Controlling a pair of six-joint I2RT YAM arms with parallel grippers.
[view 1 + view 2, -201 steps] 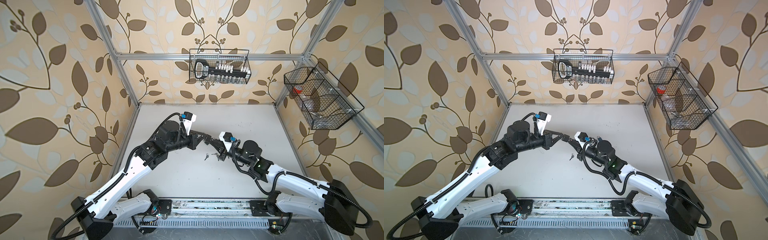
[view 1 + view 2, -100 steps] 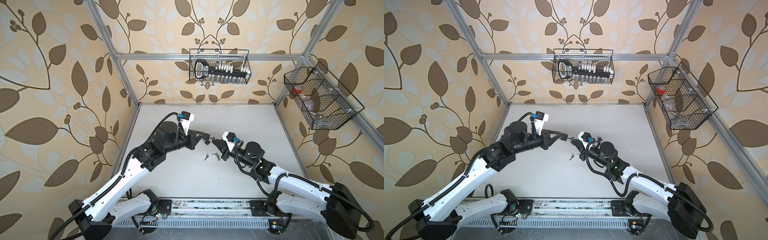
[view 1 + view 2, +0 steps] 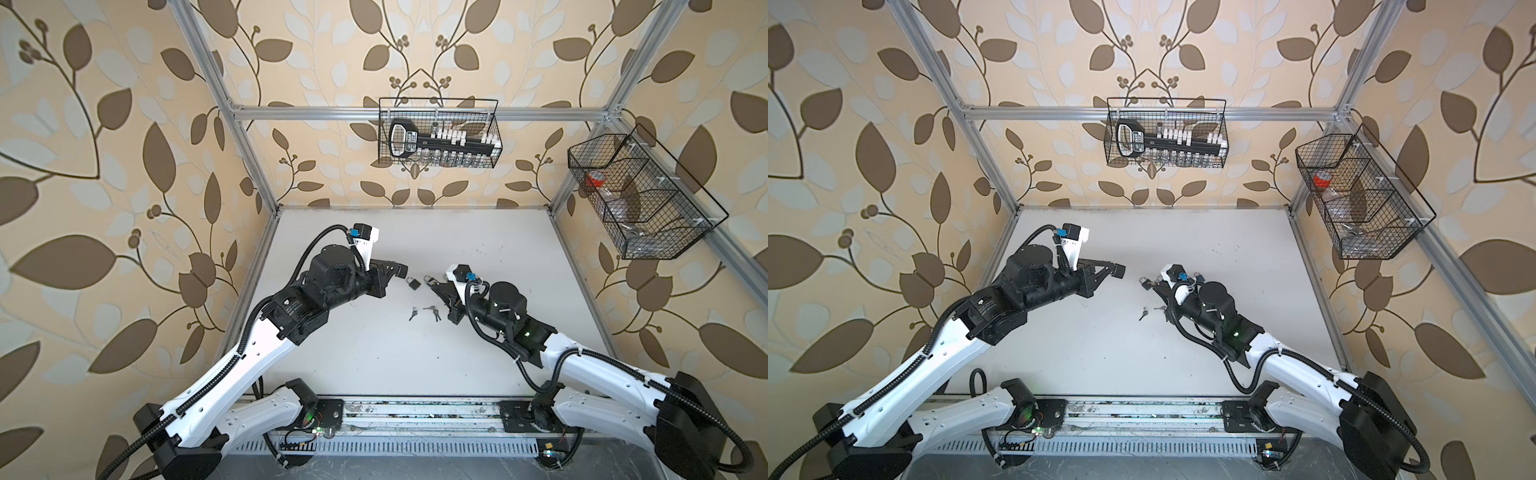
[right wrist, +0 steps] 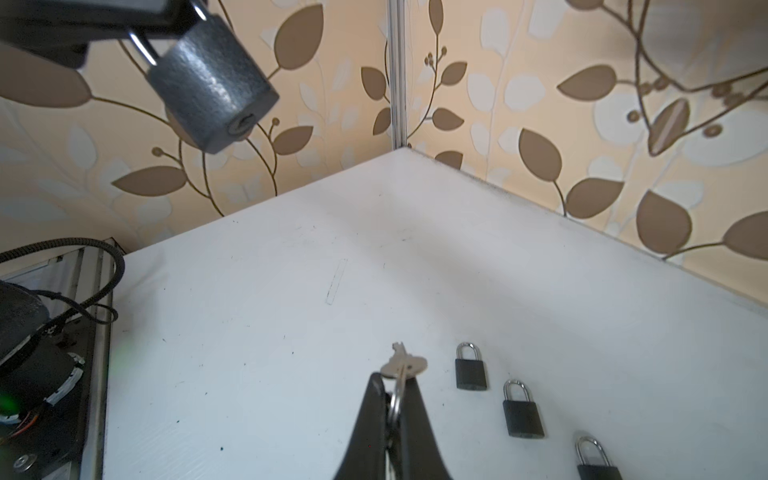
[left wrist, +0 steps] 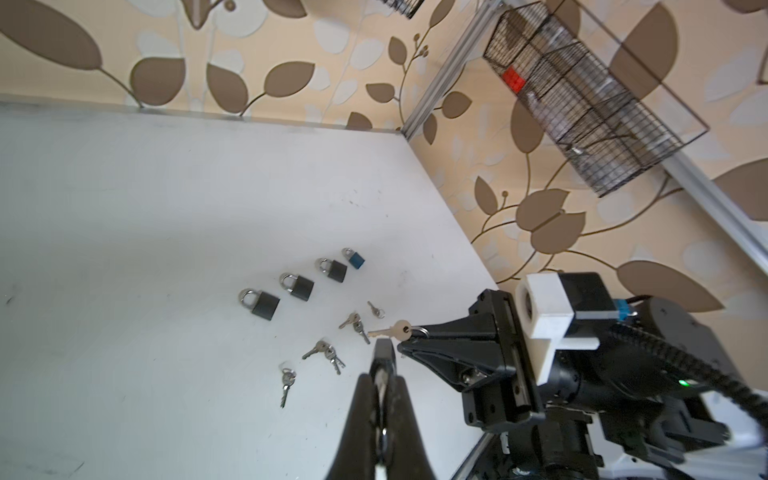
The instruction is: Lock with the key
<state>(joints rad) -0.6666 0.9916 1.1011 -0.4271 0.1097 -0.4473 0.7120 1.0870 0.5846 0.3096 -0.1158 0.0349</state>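
Left jaws clamp the padlock [image 4: 210, 89] by its shackle [image 4: 143, 50] so the keyhole [image 4: 242, 123] faces out; right jaws pinch the key [image 4: 402, 366], aimed at it, I think.

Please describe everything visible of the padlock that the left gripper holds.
The padlock has a dark grey, metal-looking body and a silver shackle. The left gripper is shut on the shackle, whose top is hidden between the fingers, so locked or open cannot be told. The padlock hangs tilted in the air above the white table, touching nothing else. The round keyhole in its bottom face points toward the right wrist camera.
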